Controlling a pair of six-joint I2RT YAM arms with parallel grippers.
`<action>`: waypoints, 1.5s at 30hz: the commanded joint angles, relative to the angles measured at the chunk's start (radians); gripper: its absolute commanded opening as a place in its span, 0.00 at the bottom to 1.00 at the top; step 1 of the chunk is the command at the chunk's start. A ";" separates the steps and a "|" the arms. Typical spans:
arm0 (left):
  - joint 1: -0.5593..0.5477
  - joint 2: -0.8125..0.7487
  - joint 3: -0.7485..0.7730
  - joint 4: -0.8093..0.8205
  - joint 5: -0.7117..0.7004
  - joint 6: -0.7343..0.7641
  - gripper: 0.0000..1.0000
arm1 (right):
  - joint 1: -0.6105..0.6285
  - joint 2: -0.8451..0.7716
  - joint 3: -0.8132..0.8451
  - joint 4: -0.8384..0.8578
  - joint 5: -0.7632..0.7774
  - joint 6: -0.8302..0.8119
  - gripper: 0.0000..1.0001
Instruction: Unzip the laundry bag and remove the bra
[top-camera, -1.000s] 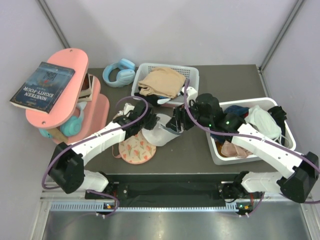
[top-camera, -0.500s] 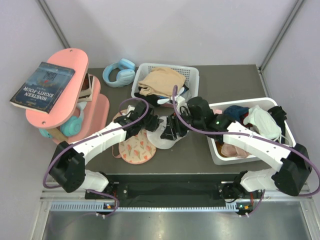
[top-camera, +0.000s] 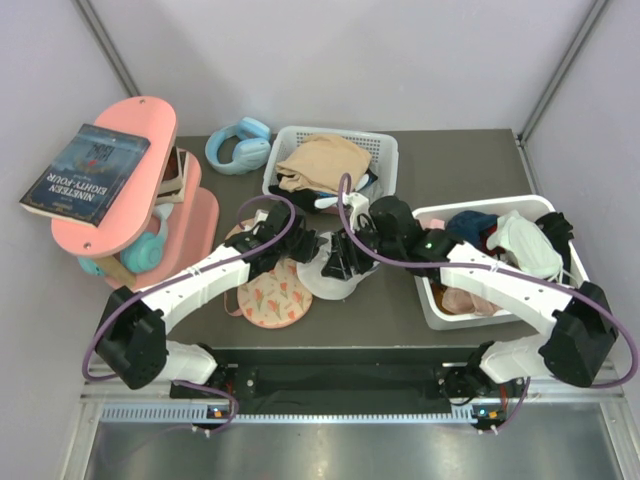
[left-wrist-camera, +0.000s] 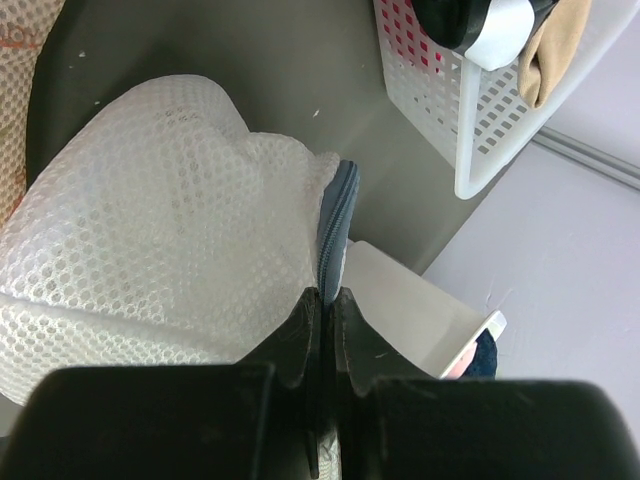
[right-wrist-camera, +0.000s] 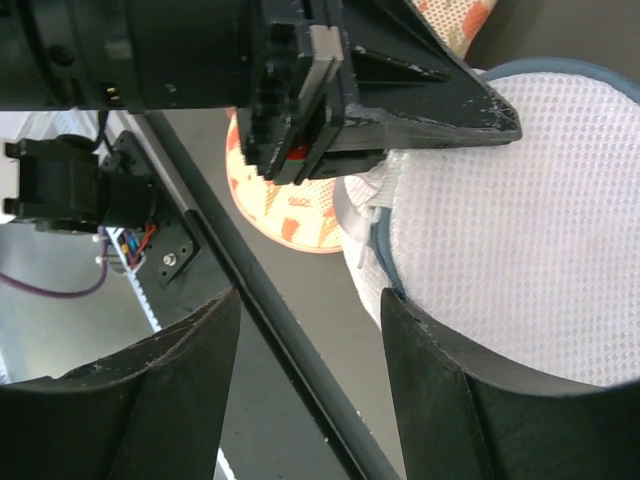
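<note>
Pinching the grey zip rim (left-wrist-camera: 335, 215) of the laundry bag (left-wrist-camera: 170, 220), left gripper (left-wrist-camera: 322, 300) was clamped | right gripper (right-wrist-camera: 310, 300) jaws stood apart astride that rim | flowered pouch lay beside bag.

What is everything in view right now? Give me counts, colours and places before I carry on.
laundry bag: one, white mesh with a grey zip rim, table centre
round pouch: one, peach with red flowers, on the table left of the bag
stand: one, pink, left side
book: one, dark blue, on top of the stand
blue headphones: one, light blue, back of the table
teal headphones: one, low in the stand
basket: one, white slatted, back centre
garment: one, tan, in the basket
bin: one, white, right side
clothes: several, mixed colours, in the bin
table: one, dark grey
left gripper: black, shut on the bag's zip rim
right gripper: black, open over the bag
</note>
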 joint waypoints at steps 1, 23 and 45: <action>-0.014 -0.034 0.006 0.026 0.023 -0.040 0.00 | 0.016 0.024 0.051 0.024 0.066 -0.024 0.58; -0.051 -0.035 0.001 0.029 0.032 -0.046 0.00 | 0.014 0.103 0.120 -0.043 0.210 -0.047 0.15; 0.079 0.011 0.018 0.146 0.093 0.202 0.00 | -0.047 -0.041 0.005 -0.086 0.273 -0.016 0.00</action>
